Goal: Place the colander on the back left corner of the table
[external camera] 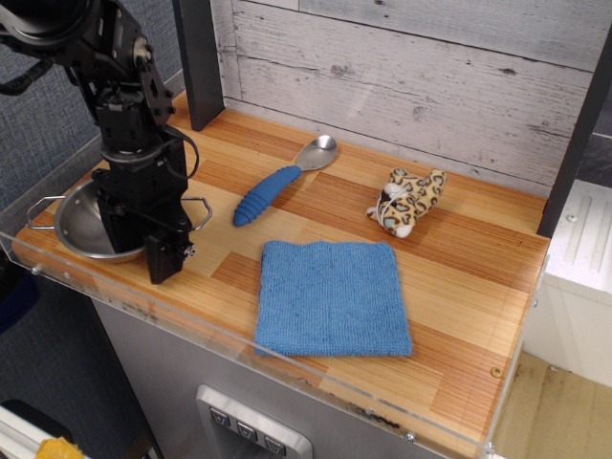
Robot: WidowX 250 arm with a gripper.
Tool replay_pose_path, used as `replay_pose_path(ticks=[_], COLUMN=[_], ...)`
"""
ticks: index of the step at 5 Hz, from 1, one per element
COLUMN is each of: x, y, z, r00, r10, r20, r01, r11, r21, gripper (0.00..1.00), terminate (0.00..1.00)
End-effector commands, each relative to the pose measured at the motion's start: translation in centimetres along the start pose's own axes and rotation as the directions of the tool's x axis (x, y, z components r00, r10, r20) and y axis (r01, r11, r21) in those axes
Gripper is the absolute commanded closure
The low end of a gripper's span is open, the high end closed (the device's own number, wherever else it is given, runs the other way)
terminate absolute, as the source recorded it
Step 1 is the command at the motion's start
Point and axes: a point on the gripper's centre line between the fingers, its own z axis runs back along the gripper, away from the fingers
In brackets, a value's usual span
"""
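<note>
I find the round shiny stainless-steel colander (81, 222) at the front left corner of the butcher-block wooden table (459, 287). I judge it light, rigid, slippery; grip the rim. The black gripper (143, 234) covers it; opening indeterminate.

I see the colander (78, 225) at the left side of the frame, a bit below the middle. It is a round, shiny metal bowl. It sits right way up, with its open side facing up. A thin wire loop handle sticks out to the left, and another one shows on the right. Its right half is hidden, so I can only see part of it. It rests on the table (459, 277), near the left front corner. The table top is wood, made of light and reddish-brown strips. It has a clear plastic rim and a grey metal base.
</note>
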Motion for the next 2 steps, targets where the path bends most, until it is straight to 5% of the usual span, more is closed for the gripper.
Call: replay_pose_path(ticks=[1,2], x=[0.50,0.56], y=[0.46,0.39], z=[1.67,1.68], r00=[0.999,0.999], r10=[0.002,0.001], r20=[0.047,0.044], r01=[-0.005,-0.003], r11=[0.999,0.999], r21=[0.053,0.053], gripper=[1.00,1.00], terminate=[0.00,0.00])
